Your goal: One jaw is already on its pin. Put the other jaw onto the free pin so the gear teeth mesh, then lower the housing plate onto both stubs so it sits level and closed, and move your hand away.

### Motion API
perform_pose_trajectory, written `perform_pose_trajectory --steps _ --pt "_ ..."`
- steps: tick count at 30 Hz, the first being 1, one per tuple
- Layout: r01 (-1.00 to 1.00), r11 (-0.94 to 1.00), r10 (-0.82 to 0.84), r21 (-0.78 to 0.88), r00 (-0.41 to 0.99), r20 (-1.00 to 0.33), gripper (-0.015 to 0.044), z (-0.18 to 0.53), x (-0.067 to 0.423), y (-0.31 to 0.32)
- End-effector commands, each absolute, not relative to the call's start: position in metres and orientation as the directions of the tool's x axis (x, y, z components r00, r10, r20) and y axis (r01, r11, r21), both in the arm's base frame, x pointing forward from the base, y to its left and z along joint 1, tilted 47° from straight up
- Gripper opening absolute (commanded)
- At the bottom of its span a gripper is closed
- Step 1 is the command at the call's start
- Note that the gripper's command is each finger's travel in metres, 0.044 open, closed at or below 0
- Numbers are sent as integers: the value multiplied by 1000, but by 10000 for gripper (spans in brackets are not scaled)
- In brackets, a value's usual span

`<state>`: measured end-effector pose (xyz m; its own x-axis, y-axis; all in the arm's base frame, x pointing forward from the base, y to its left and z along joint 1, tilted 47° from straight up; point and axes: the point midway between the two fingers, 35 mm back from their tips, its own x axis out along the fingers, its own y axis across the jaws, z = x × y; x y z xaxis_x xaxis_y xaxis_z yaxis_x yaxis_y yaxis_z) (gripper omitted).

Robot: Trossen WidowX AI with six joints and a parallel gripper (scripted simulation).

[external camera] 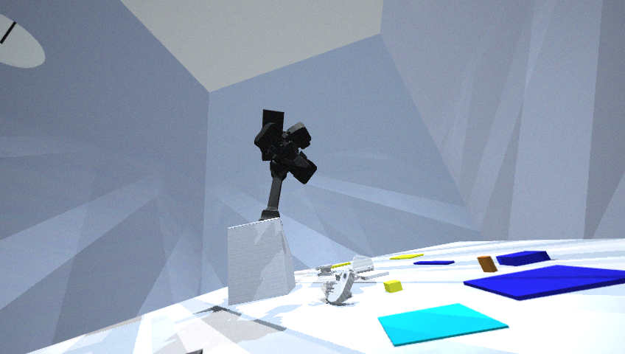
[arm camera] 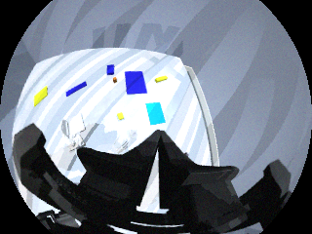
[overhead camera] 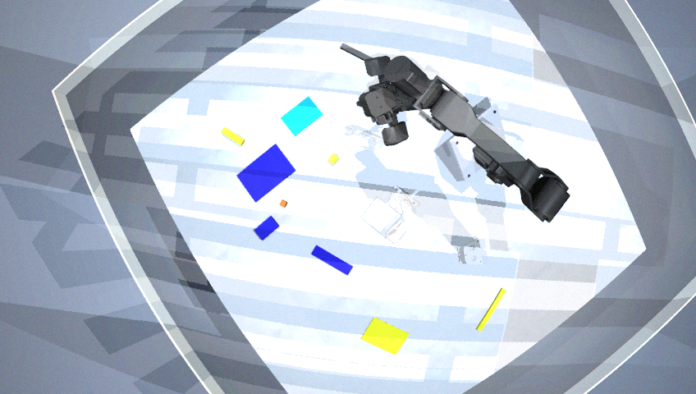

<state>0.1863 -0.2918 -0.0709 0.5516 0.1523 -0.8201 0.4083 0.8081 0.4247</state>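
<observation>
A loose white toothed jaw (overhead camera: 360, 131) (external camera: 345, 287) lies by itself on the table, below the hand in the overhead view and pale in the wrist view. A white assembly (overhead camera: 381, 214) (external camera: 362, 263) (arm camera: 76, 124) with a squarish block and finer parts beside it lies farther off; its pins and gear teeth cannot be made out. A smaller white part with holes (overhead camera: 471, 254), perhaps the housing plate, lies apart from both. My gripper (arm camera: 160, 133) is shut and empty, its fingertips meeting. It is high above the table, touching none of these parts.
The arm stands on a white pedestal (overhead camera: 455, 158) (external camera: 259, 262). A cyan plate (overhead camera: 301, 116) (external camera: 443, 324) (arm camera: 155, 113), a large blue plate (overhead camera: 266, 172) (arm camera: 136, 82), a yellow cube (overhead camera: 332, 158) (external camera: 393, 286) and an orange block (overhead camera: 283, 203) (external camera: 486, 264) lie around. A dark bar (overhead camera: 353, 50) is partly hidden.
</observation>
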Motion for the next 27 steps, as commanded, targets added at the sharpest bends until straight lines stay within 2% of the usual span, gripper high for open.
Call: perform_pose_trajectory --steps 1,14,27 --pt "443 758 218 479 520 -826 0 -82 200 -286" --pt "578 573 432 581 390 -813 0 -117 235 -252" --pt "742 409 609 531 211 -764 0 -151 260 -208"
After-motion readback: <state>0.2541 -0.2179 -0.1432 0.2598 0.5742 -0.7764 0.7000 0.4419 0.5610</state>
